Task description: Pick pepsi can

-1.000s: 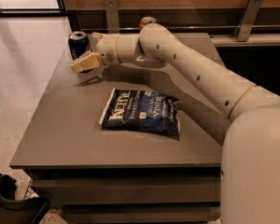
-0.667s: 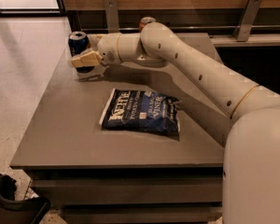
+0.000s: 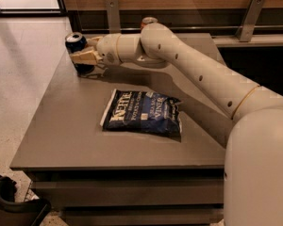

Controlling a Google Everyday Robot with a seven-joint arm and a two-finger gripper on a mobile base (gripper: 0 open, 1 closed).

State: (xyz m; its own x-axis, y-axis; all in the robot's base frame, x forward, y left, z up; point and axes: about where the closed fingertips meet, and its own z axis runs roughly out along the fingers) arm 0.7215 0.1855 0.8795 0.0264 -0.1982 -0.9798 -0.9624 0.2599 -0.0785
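Observation:
The pepsi can [image 3: 76,40], dark blue with a silver top, leans a little to the left near the far left corner of the grey table [image 3: 66,126]. My gripper [image 3: 81,52] is at the can, reaching in from the right at can height and covering part of its lower body. The cream arm [image 3: 198,74] stretches from the lower right across the table to it.
A flat dark blue chip bag [image 3: 144,113] lies in the middle of the table. The top of another can [image 3: 149,20] shows behind the arm at the table's far edge. A wood wall with metal brackets [image 3: 112,13] runs behind. Light floor lies to the left.
My gripper has moved a little left, closer onto the pepsi can. The can has tipped a little to the left; the chip bag has stayed in place.

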